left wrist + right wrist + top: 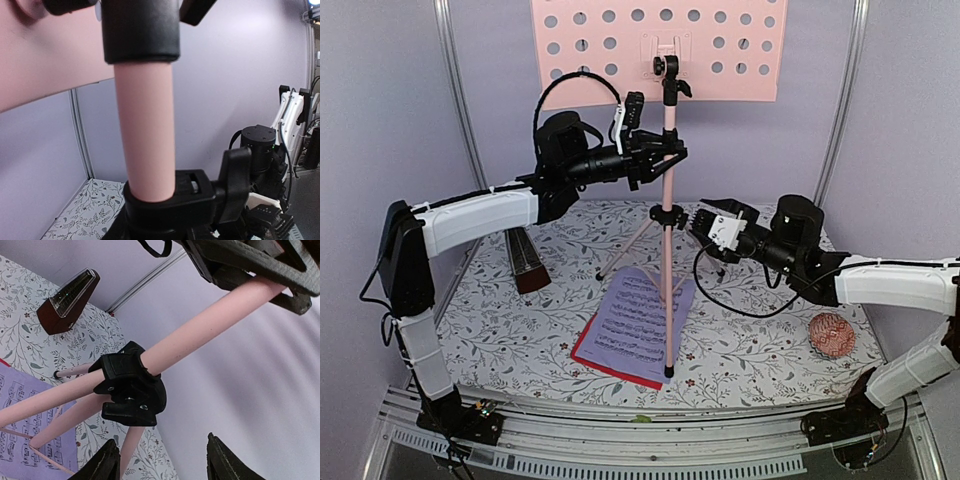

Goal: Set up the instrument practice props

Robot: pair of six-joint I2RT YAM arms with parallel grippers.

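Note:
The pink music stand stands upright mid-table, its perforated desk (pixel 660 45) at the top and its pole (pixel 670 185) running down to the tripod legs. My left gripper (pixel 665 158) is shut on the pole high up; it also shows in the right wrist view (pixel 250 267). The pole (pixel 145 130) fills the left wrist view, where my fingers show at the bottom. My right gripper (pixel 705 222) is open and empty just right of the black tripod hub (pixel 130 390). The lilac sheet (pixel 640 315) lies on the red sheet (pixel 605 362) under the legs. The brown metronome (pixel 525 262) stands at the left.
A small pink knitted ball (pixel 830 335) lies at the right near my right arm. Purple walls with metal posts close the back and sides. The front tripod foot (pixel 668 372) rests by the sheets. The metronome (pixel 67 302) shows in the right wrist view.

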